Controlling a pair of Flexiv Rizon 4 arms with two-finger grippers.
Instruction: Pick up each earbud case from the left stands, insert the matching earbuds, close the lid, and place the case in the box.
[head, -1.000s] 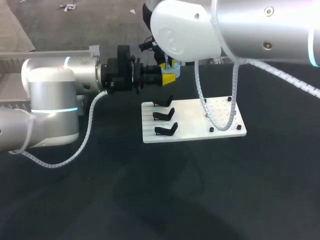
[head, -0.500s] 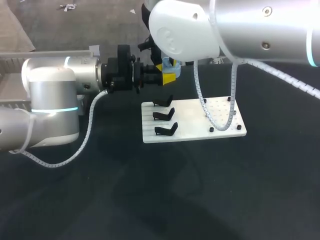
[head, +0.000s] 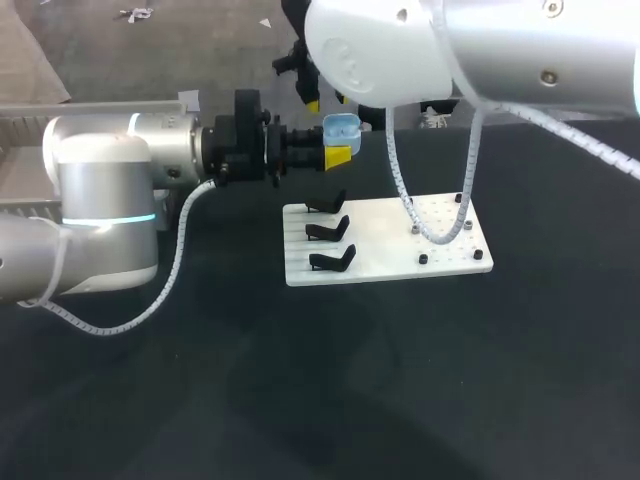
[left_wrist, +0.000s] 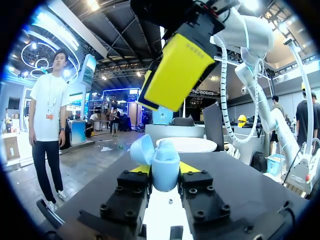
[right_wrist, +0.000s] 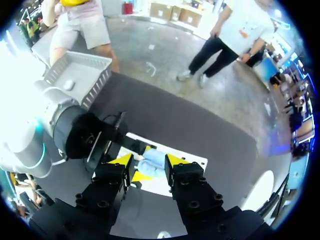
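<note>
Hovering open and empty, right gripper hangs just above left gripper, which clamps the blue earbud case, lid open, over the stand board. A crooked descent could clip that lid or clash the grippers. Grey box holds one small pale item; case interior visible.

You're at a robot demo station on an exhibition hall floor. Past your black tabletop, the left wrist view shows a high roof of steel trusses, bright ceiling lights and a lit booth display. The right wrist view shows bare concrete floor beyond the far edge. Your 2 arms, left arm and right arm, work over a white stand board.
</note>
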